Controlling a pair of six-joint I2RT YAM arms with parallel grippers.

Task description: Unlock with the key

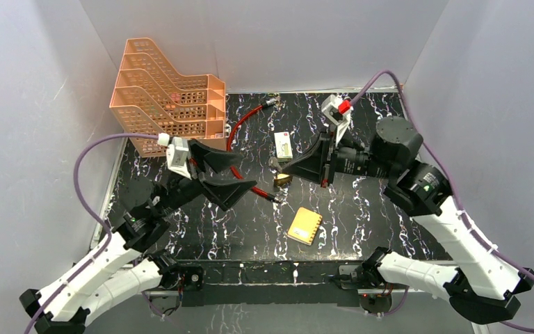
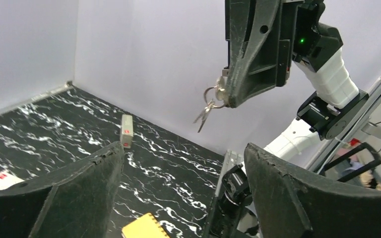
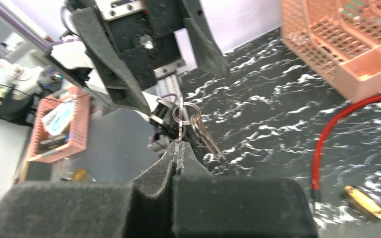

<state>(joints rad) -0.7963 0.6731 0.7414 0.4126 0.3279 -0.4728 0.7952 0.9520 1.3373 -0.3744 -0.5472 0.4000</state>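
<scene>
Lying nearest the worktop's [image 1: 361, 223] front edge is a flat yellow item [image 1: 304, 225]. Over the middle, the left claw [image 1: 245, 174] gapes wide and empty, while the right claw [image 3: 178, 146] pinches a key ring [image 3: 181, 116], the key [image 3: 207, 139] dangling in the air high above the brass padlock [image 1: 282, 179]. An orange rack [image 1: 170, 97] fills the far left corner.

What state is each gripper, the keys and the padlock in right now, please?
Left gripper: open, empty.
Right gripper: shut on the keys.
Keys: on a ring, held off the table.
Padlock: lying on the table; locked or not, cannot tell.
</scene>
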